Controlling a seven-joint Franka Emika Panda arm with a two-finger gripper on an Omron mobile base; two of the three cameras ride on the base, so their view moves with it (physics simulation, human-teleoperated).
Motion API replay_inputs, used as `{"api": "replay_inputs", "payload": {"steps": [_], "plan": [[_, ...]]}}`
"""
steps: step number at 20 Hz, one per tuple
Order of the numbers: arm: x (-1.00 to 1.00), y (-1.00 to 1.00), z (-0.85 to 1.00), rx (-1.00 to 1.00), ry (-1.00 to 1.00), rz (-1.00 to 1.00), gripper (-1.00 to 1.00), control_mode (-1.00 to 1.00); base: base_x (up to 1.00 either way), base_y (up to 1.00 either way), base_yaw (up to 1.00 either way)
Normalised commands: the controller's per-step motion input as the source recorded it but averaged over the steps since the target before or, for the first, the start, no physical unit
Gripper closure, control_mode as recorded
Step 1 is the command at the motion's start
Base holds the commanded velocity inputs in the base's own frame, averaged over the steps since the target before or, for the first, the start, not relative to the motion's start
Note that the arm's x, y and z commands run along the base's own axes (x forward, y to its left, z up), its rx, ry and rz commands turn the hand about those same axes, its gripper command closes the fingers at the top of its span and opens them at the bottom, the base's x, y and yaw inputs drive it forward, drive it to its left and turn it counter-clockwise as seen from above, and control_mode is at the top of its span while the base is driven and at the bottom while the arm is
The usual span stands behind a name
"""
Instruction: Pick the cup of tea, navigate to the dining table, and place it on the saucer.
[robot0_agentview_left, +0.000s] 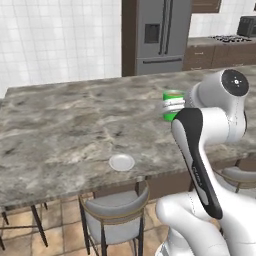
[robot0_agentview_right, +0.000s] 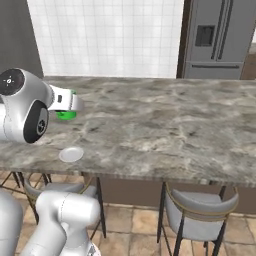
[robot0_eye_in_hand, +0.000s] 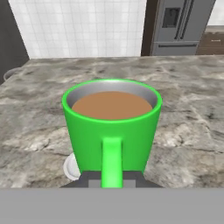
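Tea, brown and nearly to the brim, sits level in the small bright green mug (robot0_eye_in_hand: 112, 127) that my two-finger gripper (robot0_eye_in_hand: 112, 180) has clamped by its side handle, jaws shut on the strip of green. From the hand camera I see the handle facing me and the dark finger tips pinching it at the bottom. The mug is held upright above the long grey-brown marbled stone dining table (robot0_eye_in_hand: 188, 109), clear of its top. Just under the mug's lower left side, a sliver of the small flat round white-grey saucer (robot0_eye_in_hand: 70, 168) peeks out.

My left base camera shows what the hand view hides: the whole saucer (robot0_agentview_left: 121, 162) lies near the table's (robot0_agentview_left: 60, 130) near edge, with the mug (robot0_agentview_left: 173, 105) higher and further in, partly behind my white arm. The right base camera puts the mug (robot0_agentview_right: 66, 115) above and just behind the saucer (robot0_agentview_right: 71, 154), near the table's (robot0_agentview_right: 165, 130) left end. Two grey-cushioned chairs (robot0_agentview_right: 200, 210) are tucked under the near edge, and a steel refrigerator (robot0_agentview_right: 220, 37) stands beyond.
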Motion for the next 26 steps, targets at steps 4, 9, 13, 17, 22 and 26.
{"api": "replay_inputs", "payload": {"steps": [4,9,13,17,22,26], "plan": [[0.00,0.00,0.00,0.00,0.00,0.00,1.00,1.00,0.13,0.52,-0.14],[0.00,0.00,0.00,0.00,0.00,0.00,1.00,1.00,-0.11,0.47,-0.05],[0.00,0.00,0.00,0.00,0.00,0.00,1.00,1.00,-0.79,0.12,0.12],[0.00,0.00,0.00,0.00,0.00,0.00,1.00,1.00,-0.14,0.24,0.06],[0.00,0.00,0.00,0.00,0.00,0.00,1.00,1.00,1.00,0.85,-0.12],[0.00,0.00,0.00,0.00,0.00,0.00,1.00,1.00,0.65,0.68,-0.10]]}}
